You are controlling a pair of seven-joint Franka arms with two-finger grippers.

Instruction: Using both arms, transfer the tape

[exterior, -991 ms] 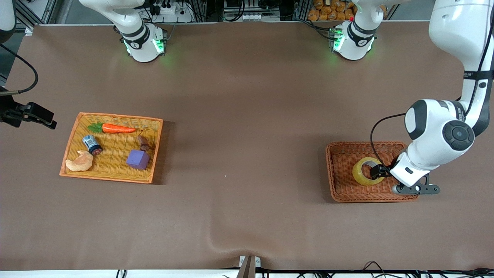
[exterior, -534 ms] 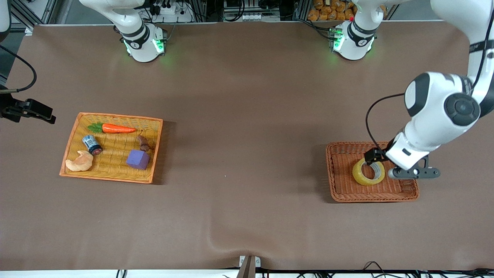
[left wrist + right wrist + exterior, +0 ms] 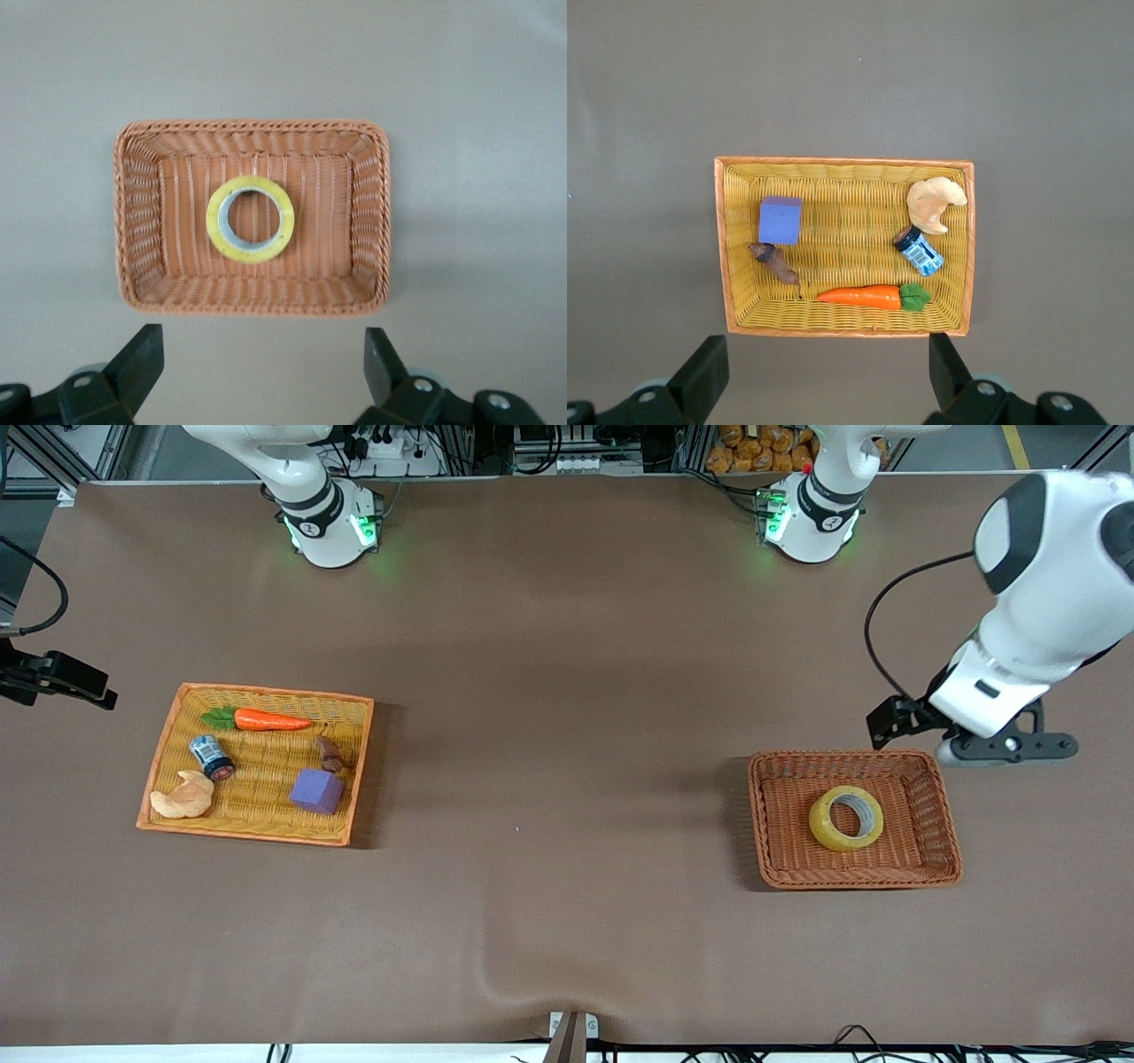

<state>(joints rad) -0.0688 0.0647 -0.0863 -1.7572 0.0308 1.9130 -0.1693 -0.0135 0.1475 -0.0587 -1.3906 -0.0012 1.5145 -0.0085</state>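
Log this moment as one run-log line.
tape: flat in brown basket, untouched | left gripper: open, above table beside basket | right gripper: open, waiting by yellow tray

Bare worktop [image 3: 549, 717] stretches between the two baskets. The tape [image 3: 846, 817] lies alone in the brown basket [image 3: 764, 815], open from above; only the low rim surrounds it. The yellow basket [image 3: 158, 762] is crowded.

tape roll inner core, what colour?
Grey, inside the translucent yellow tape. It shows best in the left wrist view.
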